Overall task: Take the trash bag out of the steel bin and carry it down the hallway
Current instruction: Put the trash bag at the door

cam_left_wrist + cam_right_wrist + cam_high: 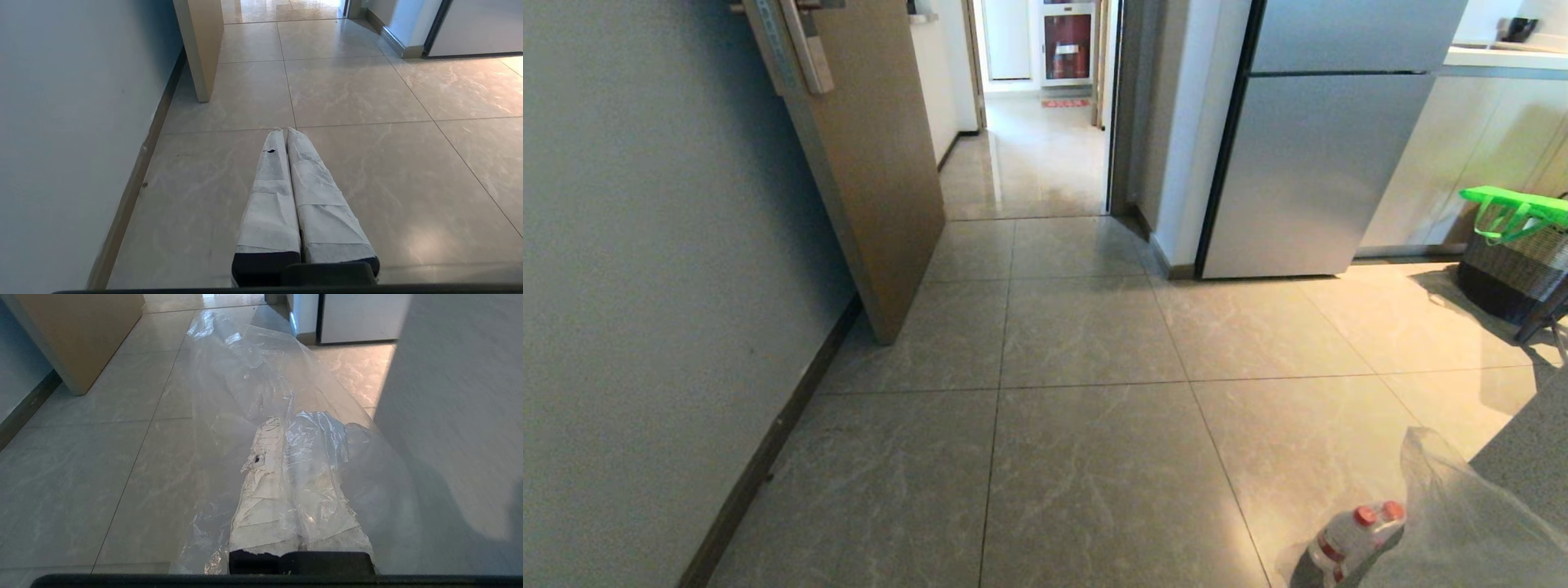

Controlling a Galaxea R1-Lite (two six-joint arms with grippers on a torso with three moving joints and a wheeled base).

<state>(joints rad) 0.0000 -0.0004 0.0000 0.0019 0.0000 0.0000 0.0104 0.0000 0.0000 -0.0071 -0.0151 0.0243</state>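
The trash bag is thin clear crinkled plastic. It drapes over my right gripper, whose taped white fingers are shut on a fold of it, and spreads forward above the floor tiles. In the head view the trash bag shows at the bottom right corner. My left gripper is shut with nothing in it, held level over the tiles near the left wall. Neither gripper appears in the head view. The hallway lies straight ahead through a doorway, with glossy tiles. The steel bin is out of view.
A brown door stands ajar on the left, beside the grey wall. A silver fridge stands right of the doorway, and a dark basket with green handles further right. A pack of red-capped bottles lies beside the bag. A grey surface is close on my right.
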